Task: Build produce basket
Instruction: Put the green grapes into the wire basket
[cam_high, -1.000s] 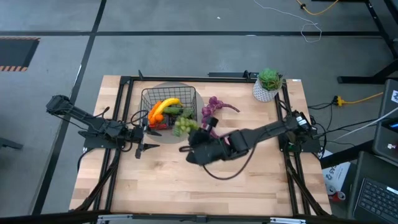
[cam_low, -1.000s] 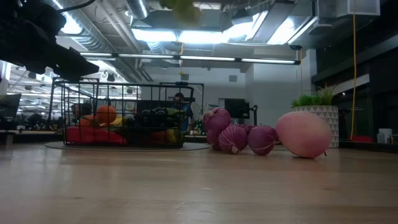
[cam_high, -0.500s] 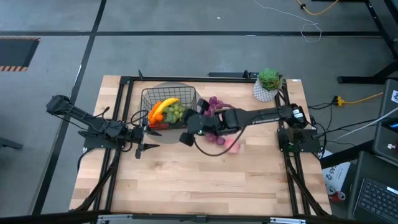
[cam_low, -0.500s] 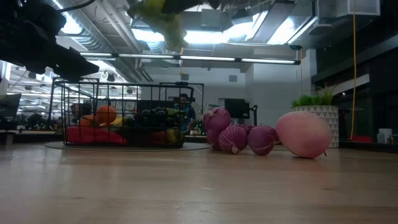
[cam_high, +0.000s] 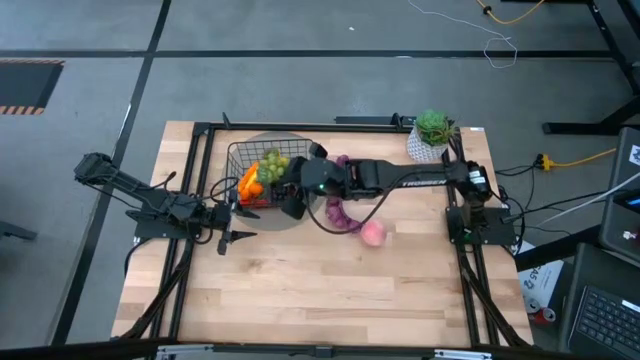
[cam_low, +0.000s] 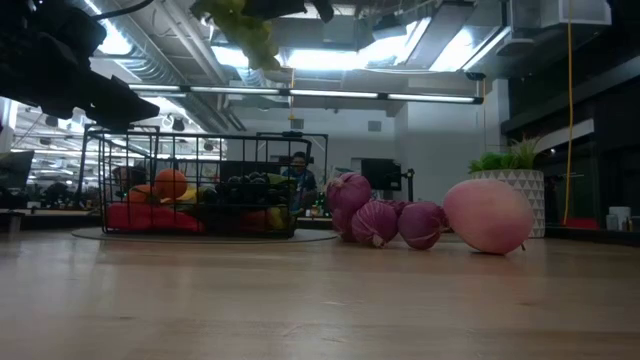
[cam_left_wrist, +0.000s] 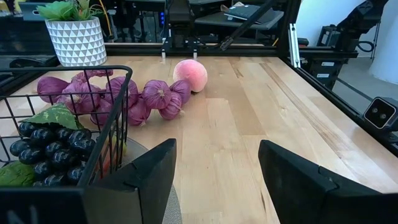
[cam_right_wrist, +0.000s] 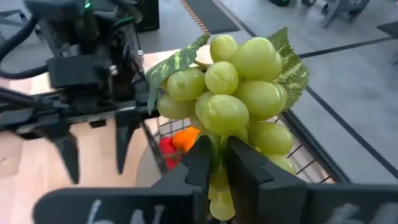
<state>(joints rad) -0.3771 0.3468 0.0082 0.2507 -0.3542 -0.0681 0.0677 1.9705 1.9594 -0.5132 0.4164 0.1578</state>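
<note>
Green grapes (cam_right_wrist: 233, 81) hanging above the basket (cam_high: 268, 172) near the desk's far edge, pinched by the fruit itself between nearly closed jaws of the right gripper (cam_right_wrist: 216, 163). Left gripper (cam_left_wrist: 214, 171) waiting beside the basket, jaws spread wide, holding nothing.
</note>
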